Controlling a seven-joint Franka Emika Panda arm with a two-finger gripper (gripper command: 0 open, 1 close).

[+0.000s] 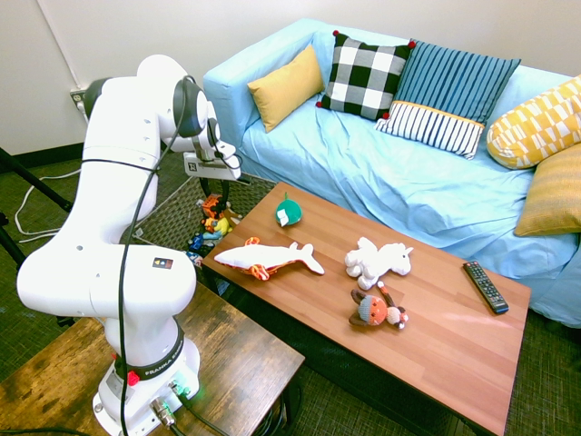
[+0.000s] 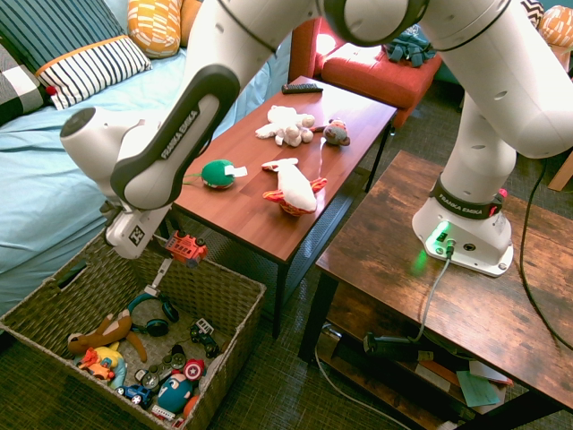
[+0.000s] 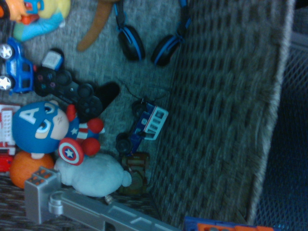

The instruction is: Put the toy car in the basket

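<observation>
One green toy (image 1: pixel 289 213), one remote control (image 1: pixel 486 287), one white unicorn (image 1: pixel 377 262)

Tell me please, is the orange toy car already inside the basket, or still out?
Still out: the toy car hangs from the claw, above the basket's open top.

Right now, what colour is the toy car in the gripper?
Orange-red, best seen in the second exterior view.

Exterior views facing the tool (image 2: pixel 152 240) from opposite sides, wrist view close, looking into the basket (image 2: pixel 243 309) (image 3: pixel 219 110), second exterior view sharing it
</observation>
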